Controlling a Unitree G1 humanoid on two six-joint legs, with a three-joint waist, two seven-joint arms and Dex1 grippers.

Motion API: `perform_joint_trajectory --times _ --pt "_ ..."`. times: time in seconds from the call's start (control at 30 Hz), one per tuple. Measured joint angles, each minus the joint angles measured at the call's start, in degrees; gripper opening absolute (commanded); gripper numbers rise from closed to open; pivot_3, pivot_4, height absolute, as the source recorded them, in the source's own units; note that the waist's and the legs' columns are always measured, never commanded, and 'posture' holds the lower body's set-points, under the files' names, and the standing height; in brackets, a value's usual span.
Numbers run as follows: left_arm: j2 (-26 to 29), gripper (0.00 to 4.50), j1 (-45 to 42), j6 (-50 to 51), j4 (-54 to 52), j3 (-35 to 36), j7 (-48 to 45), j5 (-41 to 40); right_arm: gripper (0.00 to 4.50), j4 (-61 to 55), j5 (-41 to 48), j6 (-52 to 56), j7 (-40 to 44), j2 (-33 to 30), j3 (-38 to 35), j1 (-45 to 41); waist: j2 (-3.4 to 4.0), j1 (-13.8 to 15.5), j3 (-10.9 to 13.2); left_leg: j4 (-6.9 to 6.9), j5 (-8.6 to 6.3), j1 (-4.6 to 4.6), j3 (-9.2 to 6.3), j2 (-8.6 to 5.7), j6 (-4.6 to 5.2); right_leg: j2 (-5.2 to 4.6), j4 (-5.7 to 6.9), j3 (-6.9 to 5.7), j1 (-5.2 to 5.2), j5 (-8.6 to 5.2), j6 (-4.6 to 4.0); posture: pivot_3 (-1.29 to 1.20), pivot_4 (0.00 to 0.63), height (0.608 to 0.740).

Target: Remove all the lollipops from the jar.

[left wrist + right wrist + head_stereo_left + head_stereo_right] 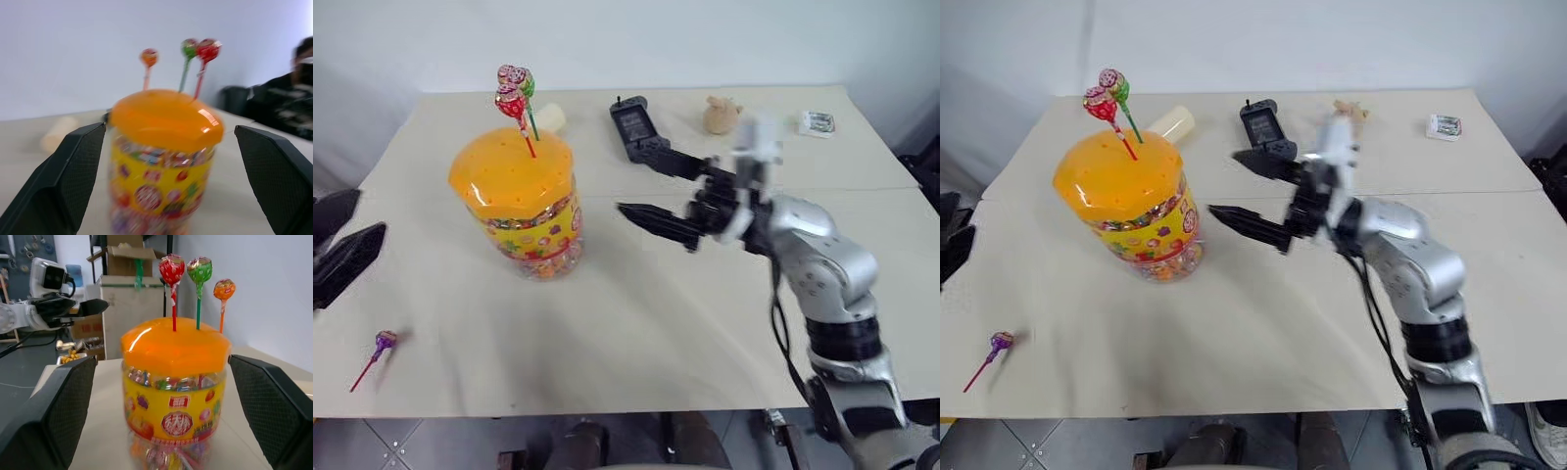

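Note:
The jar [524, 211] is a clear tub with an orange holed lid [509, 171] and a yellow label, standing upright on the left half of the table. Three lollipops stand with their sticks in the lid: red [171, 269], green [199, 269] and orange [224, 289]. A purple lollipop [384, 341] lies on the table near the front left corner. My right gripper [634, 179] is open, level, pointing at the jar from its right and a little short of it. My left gripper [370, 212] is open at the left table edge, facing the jar, with nothing between its fingers.
Behind the jar lies a cream cylinder [551, 118]. A black handheld device [634, 125], a small plush toy [722, 115] and a small packet [817, 123] sit along the table's far side. The table's front edge [607, 411] is close to the purple lollipop.

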Motion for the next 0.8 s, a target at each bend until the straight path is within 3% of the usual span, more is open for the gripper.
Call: perform_joint_trajectory --times 0.27,0.47,0.57,0.8 --pt "-0.33 4.47 -0.48 -1.25 2.45 -1.89 0.06 1.68 4.50 9.66 -7.72 4.06 -8.11 11.22 5.94 -13.65 0.01 -0.87 0.00 -0.05 0.00 -0.05 0.00 -0.02 0.00 0.03 0.06 -0.02 -0.15 -0.03 -0.06 0.00 0.150 0.740" --pt "-1.65 4.47 0.20 -2.00 2.94 -3.14 0.00 2.86 4.50 15.29 -11.33 4.84 -9.38 16.18 7.68 -17.42 -0.01 -0.85 -0.01 -0.01 0.00 -0.08 0.00 -0.07 0.01 0.02 0.12 -0.01 -0.17 -0.02 -0.07 0.00 0.150 0.740" --pt "-1.78 4.50 0.27 -2.17 2.94 -3.17 0.00 3.00 3.94 16.20 -12.32 4.91 -9.45 18.12 7.78 -18.67 -0.01 -0.85 -0.01 -0.02 0.00 -0.08 0.00 -0.05 0.01 0.03 0.16 -0.01 -0.19 -0.02 -0.08 0.00 0.150 0.740" --pt "-2.02 4.50 0.47 -2.70 2.93 -3.24 0.00 3.10 1.50 18.49 -14.42 4.44 -9.39 20.26 7.67 -19.40 -0.01 -1.16 -0.01 -0.04 0.00 -0.09 0.02 -0.05 0.00 0.04 0.23 0.00 -0.27 -0.03 -0.09 0.00 0.150 0.740"
